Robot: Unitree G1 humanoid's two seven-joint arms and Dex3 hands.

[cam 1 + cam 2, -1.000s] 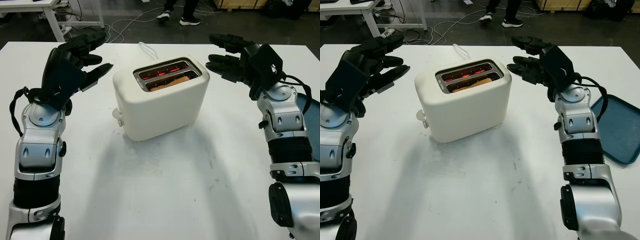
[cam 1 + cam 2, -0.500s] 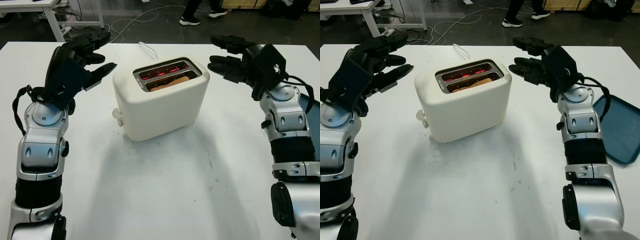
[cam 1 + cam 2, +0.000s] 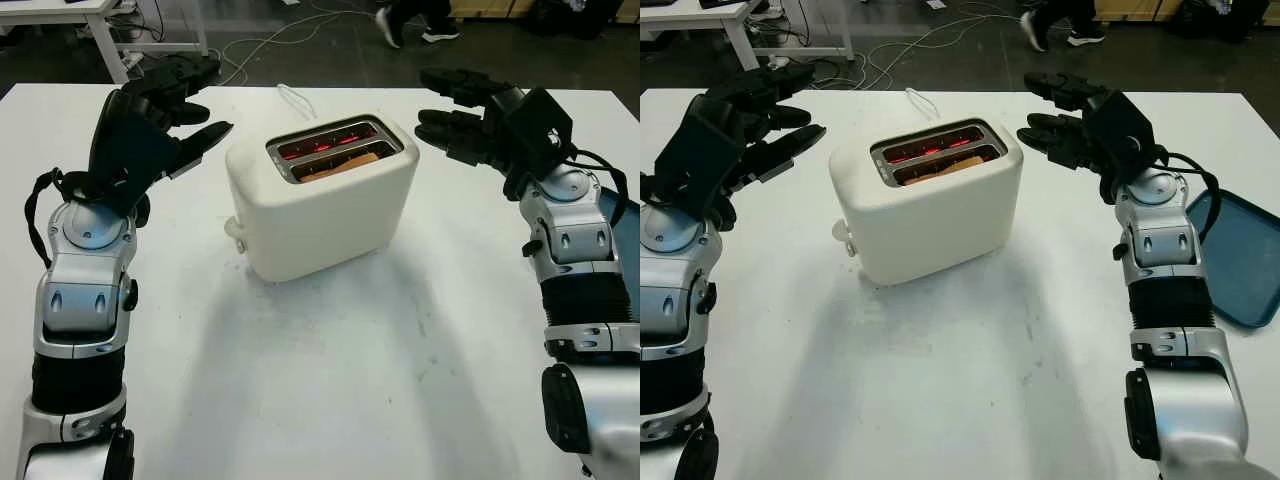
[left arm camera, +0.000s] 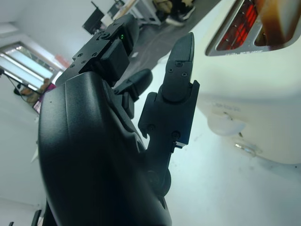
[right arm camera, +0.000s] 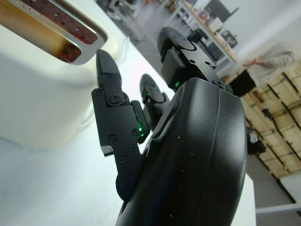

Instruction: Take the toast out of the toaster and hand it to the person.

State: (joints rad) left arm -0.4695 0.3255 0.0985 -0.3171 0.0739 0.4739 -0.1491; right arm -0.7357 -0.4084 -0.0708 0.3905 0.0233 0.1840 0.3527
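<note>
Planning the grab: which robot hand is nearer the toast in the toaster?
Right, narrowly. The right robot hand is just off the toaster's right end; the left robot hand is off its left end, farther from the toast. Both open.

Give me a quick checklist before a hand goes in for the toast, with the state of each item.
1. Toast in the nearer slot of the toaster: ok.
2. Toast risen clear of the slot for a grasp: not ok, it sits low.
3. Heating off: not ok, the elements glow red.
4. Left hand open, beside the toaster: ok.
5. Right hand open, on the other side: ok.
6. Person ready to receive: cannot tell; anyone in view is well beyond the table.
</note>
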